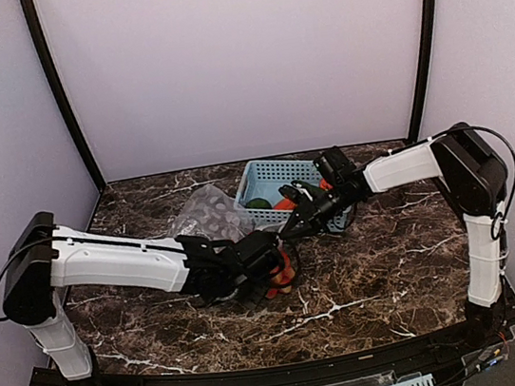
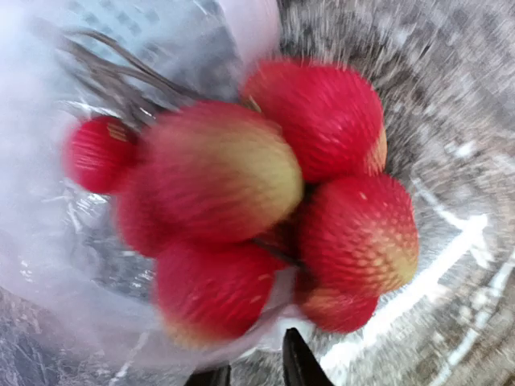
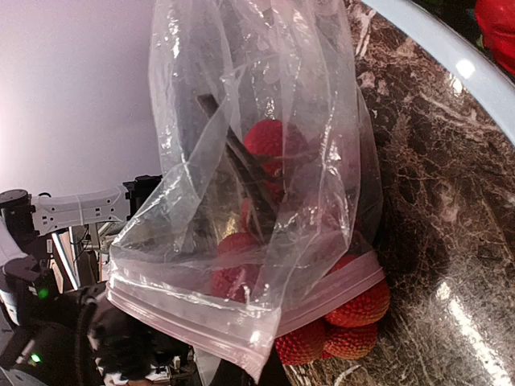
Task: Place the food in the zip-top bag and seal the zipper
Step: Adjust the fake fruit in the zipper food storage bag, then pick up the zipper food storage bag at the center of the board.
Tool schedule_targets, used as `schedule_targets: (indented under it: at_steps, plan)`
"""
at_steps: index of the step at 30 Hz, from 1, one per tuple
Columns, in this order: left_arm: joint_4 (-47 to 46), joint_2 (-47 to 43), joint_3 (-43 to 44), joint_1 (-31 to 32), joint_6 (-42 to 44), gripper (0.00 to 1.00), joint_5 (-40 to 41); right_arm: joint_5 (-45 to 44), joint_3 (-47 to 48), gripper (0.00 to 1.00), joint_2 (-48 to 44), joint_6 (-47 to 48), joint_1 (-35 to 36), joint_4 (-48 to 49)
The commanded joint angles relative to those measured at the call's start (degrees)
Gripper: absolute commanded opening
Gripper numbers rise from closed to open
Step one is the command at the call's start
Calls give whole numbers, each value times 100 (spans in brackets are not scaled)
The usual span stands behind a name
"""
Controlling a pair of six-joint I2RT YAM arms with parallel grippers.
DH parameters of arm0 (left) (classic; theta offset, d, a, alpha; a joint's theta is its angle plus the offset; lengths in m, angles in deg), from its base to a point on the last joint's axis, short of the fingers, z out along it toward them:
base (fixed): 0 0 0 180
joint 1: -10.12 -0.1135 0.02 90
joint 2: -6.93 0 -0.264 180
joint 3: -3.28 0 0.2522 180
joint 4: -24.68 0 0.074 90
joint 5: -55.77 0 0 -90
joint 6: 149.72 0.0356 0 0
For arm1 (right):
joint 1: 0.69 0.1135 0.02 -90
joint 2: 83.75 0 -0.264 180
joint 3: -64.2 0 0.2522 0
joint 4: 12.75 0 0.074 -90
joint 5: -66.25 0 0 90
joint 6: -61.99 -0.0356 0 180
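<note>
The clear zip-top bag (image 1: 208, 214) lies puffed up at mid-table; it also shows in the right wrist view (image 3: 241, 153). Its pale zipper (image 3: 185, 322) runs along the open mouth. The cluster of red-yellow balls (image 1: 284, 274) sits half inside that mouth (image 3: 342, 318) and fills the left wrist view (image 2: 257, 201). My right gripper (image 1: 293, 224) is shut on the mouth's edge (image 3: 241, 378). My left gripper (image 1: 268, 257) is just left of the cluster, its jaws a little apart (image 2: 253, 371), with bag film over one tip.
The light blue lattice basket (image 1: 279, 173) stands just behind the grippers, with a green piece (image 1: 257, 204) and an orange piece (image 1: 283, 205) in it. Its rim (image 3: 434, 48) and a red piece (image 3: 495, 20) show in the right wrist view.
</note>
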Motion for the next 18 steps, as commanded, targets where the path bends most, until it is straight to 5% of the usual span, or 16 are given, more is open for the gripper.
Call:
schedule_targets:
  at_steps: [1,7,11,13,18]
  plan:
    - [-294,-1292,-320,-47,541,19,64,157,-92,0,-499,82,-50,-219]
    - [-142,-2276,-333,-47,871,13,-71,235,-148,11,-1092,129,-66,-220]
    - [138,-2530,-371,-47,855,14,-204,-28,-259,30,-1504,704,-100,-541]
    - [-19,-2615,-624,-47,737,20,-380,-427,-252,37,-1579,1390,-131,-925]
    - [-317,-2490,-1149,-47,449,46,-908,-667,143,38,-1330,3792,-153,-2172]
